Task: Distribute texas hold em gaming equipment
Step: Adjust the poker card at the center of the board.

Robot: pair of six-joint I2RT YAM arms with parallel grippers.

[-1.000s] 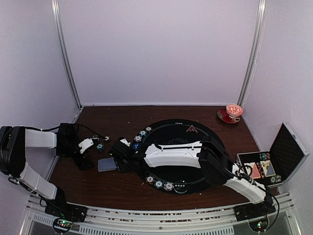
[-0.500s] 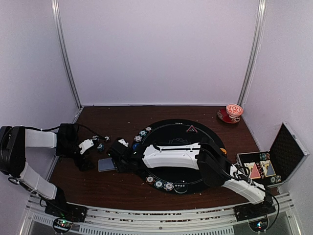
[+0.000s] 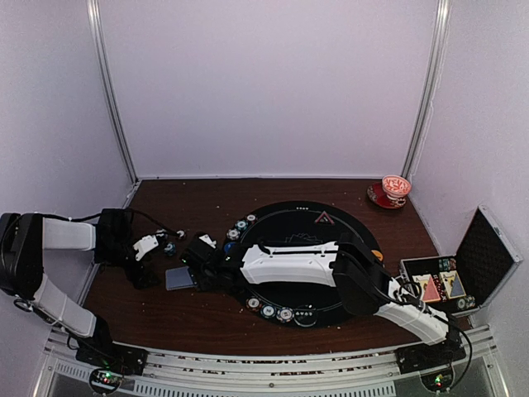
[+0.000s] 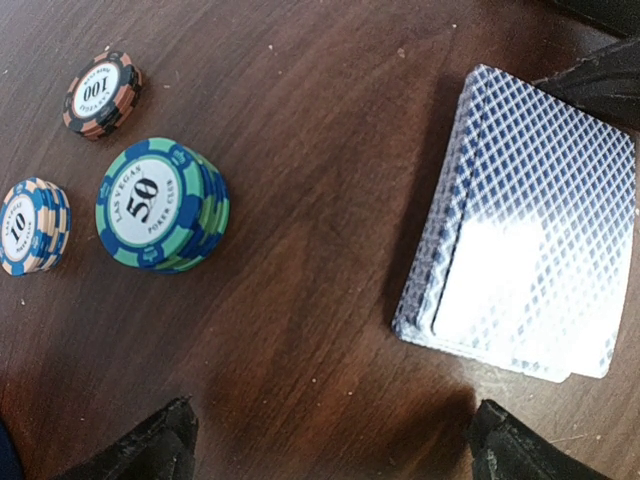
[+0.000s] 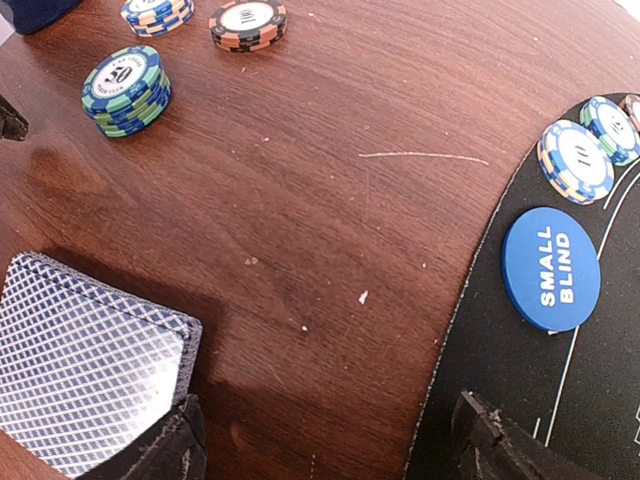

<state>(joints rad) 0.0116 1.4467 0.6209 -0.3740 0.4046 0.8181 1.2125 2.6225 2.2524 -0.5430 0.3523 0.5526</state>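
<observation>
A grey-blue-backed deck of playing cards (image 3: 180, 278) (image 4: 525, 265) (image 5: 85, 360) lies on the brown table, left of the black round mat (image 3: 331, 240). Three small chip stacks stand beside it: a teal 50 stack (image 4: 160, 205) (image 5: 125, 90), a red-black 100 stack (image 4: 102, 92) (image 5: 247, 22) and a blue 10 stack (image 4: 33, 225). My left gripper (image 3: 155, 246) (image 4: 335, 455) hangs open over bare wood between chips and deck. My right gripper (image 3: 202, 253) (image 5: 330, 450) is open too, its left finger at the deck's corner. A blue small-blind disc (image 5: 550, 268) and more chips (image 5: 575, 160) lie on the mat's edge.
A red triangle marker (image 3: 321, 218) is on the mat's far side and chips (image 3: 269, 312) line its near edge. An orange disc (image 3: 377, 255) peeks out by my right arm. A red-patterned cup and saucer (image 3: 394, 190) sits back right; an open metal case (image 3: 450, 281) stands at the right.
My right arm has edged slightly left across the mat, uncovering the orange disc. The left arm, deck and chips have not moved.
</observation>
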